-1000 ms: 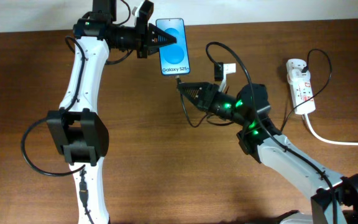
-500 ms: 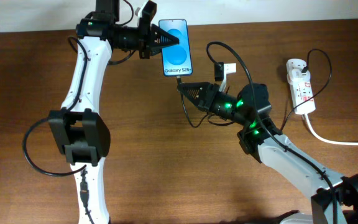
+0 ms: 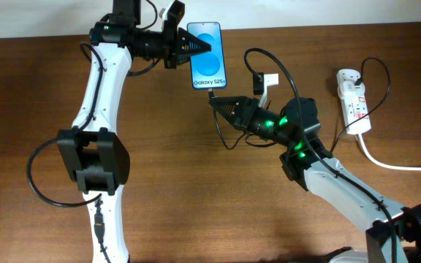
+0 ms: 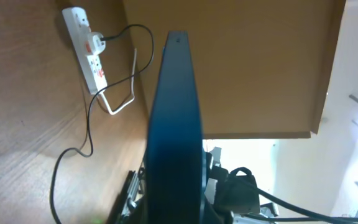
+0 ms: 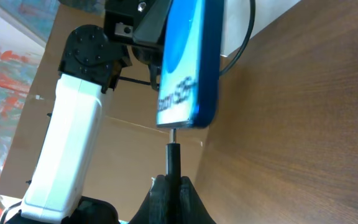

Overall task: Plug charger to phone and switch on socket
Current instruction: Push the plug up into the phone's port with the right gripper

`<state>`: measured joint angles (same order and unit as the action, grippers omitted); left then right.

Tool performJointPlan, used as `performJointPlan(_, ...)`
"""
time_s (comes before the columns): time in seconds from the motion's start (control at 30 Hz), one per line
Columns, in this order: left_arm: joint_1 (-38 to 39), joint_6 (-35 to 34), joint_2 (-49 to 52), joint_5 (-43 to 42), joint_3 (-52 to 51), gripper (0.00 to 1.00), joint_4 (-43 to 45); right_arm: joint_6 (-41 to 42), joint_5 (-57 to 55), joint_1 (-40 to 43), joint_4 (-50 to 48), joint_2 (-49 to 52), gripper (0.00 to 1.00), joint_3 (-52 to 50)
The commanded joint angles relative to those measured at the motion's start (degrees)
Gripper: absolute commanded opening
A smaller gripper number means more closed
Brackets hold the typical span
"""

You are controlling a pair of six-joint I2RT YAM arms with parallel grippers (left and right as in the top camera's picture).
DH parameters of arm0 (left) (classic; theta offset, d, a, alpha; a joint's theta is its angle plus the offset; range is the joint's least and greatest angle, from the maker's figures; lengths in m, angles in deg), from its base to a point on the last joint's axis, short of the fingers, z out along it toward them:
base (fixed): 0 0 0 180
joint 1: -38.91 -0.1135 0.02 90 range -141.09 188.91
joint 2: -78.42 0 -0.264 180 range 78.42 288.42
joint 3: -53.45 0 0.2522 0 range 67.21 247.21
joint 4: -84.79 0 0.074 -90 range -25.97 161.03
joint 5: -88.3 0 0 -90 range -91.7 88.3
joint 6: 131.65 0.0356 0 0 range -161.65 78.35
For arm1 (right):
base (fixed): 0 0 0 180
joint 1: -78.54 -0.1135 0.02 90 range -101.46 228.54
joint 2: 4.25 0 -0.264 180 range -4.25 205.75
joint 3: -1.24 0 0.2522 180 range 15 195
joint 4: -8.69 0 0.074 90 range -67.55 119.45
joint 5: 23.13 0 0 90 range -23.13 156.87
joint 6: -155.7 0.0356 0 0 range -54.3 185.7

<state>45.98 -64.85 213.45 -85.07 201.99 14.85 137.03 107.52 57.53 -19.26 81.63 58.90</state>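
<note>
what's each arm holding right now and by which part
Left fingers clamp the phone from its long side, front and back. Right fingers pinch the charger just behind its plug tip.

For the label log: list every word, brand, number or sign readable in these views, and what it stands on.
"Galaxy S25+": on the blue screen of the phone, overhead view; the last sign is tiny.
Right wrist view: the same line on the screen, too blurred to read.
Power strip: red marks only; any print is too small to read.
Nothing else is legible.
</note>
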Motion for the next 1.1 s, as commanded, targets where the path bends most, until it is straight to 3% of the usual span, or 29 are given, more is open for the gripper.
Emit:
performJointPlan(0.0,0.35,0.33,-0.31,-3.43,0.37,0.00,0.70,-0.22,0.70,0.52,-0.72,0.04,0.04,-0.09)
performJointPlan(1.07,0.94,-3.13,-0.31,-6.80,0.37,0.00,6.05,2.43,-2.25,0.52,-3.50,0.15,0.04,-0.09)
